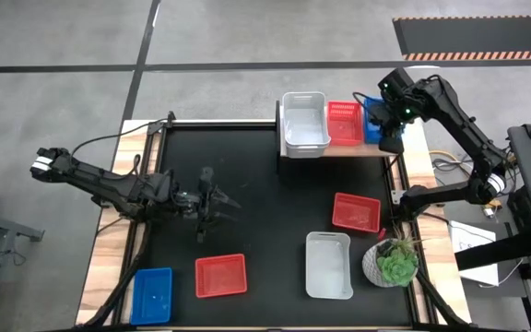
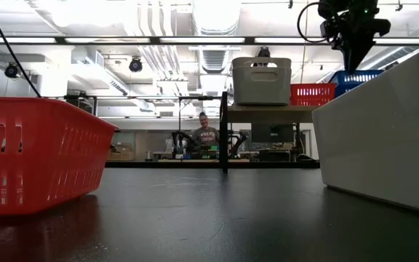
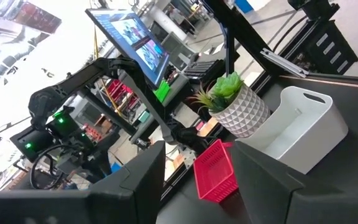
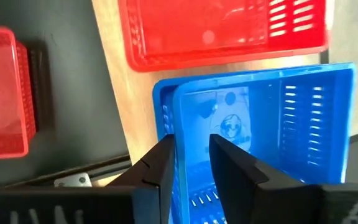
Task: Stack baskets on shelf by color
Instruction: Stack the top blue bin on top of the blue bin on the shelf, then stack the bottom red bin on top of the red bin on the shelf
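Blue baskets (image 4: 272, 130) nested on shelf (image 4: 114, 81), right gripper (image 4: 191, 158) astride rim

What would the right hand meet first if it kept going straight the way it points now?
Most likely the blue baskets nested on the shelf: the right hand points down at them, its fingers straddling the inner basket's wall. How much gap remains is unclear.
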